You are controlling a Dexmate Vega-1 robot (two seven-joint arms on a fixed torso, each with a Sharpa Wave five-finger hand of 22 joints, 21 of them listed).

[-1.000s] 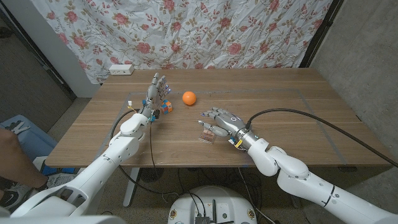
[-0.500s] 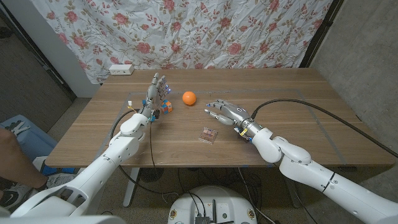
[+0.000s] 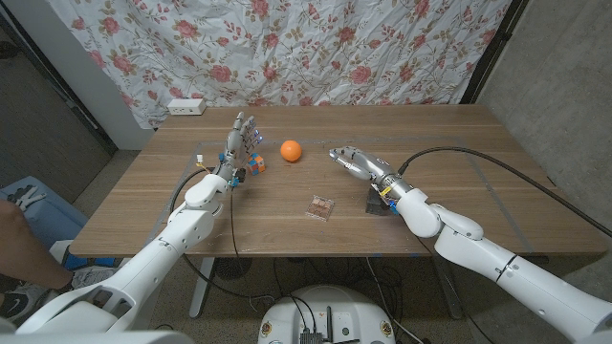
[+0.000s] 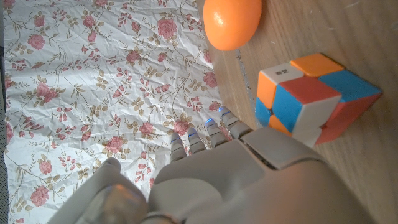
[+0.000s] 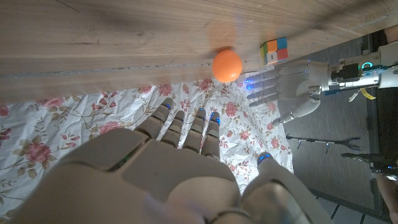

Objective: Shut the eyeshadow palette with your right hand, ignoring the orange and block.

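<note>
Head view: the eyeshadow palette lies closed on the wooden counter, near its front edge. The right hand hovers just beyond it, empty, fingers spread. The left hand stands upright, open, beside the colored block. The orange sits between the hands.

On the table lie one eyeshadow palette, one orange and one coloured cube block; one white power strip sits at its far left corner.
</note>
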